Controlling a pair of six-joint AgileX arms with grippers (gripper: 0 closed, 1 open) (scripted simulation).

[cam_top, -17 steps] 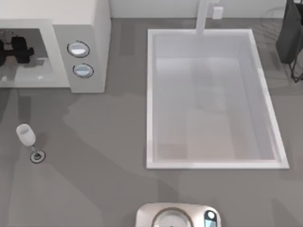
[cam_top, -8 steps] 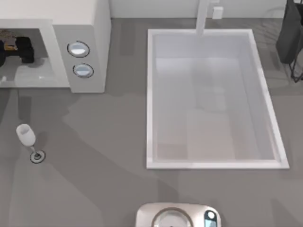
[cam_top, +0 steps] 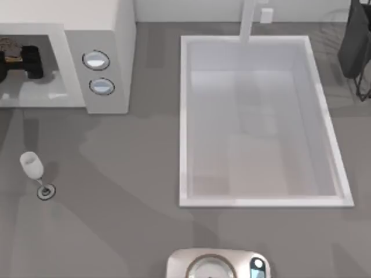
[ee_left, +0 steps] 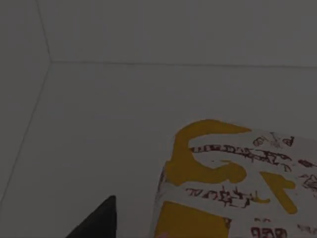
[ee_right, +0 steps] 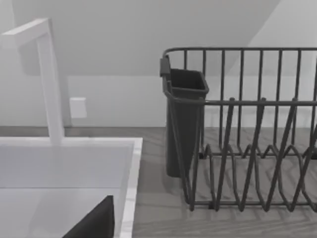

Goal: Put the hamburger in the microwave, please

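While left claw [cam_top: 26, 61] reaches inside microwave [cam_top: 110, 35], hamburger [cam_top: 10, 47] touches it; grip state unclear.

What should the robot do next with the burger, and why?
Probably open the left tool and let go. In the top view it is inside the microwave cavity with the hamburger at its tip, and the left wrist view shows the hamburger close to the grey cavity floor. Whether it rests there I cannot tell, so easing down first may help.
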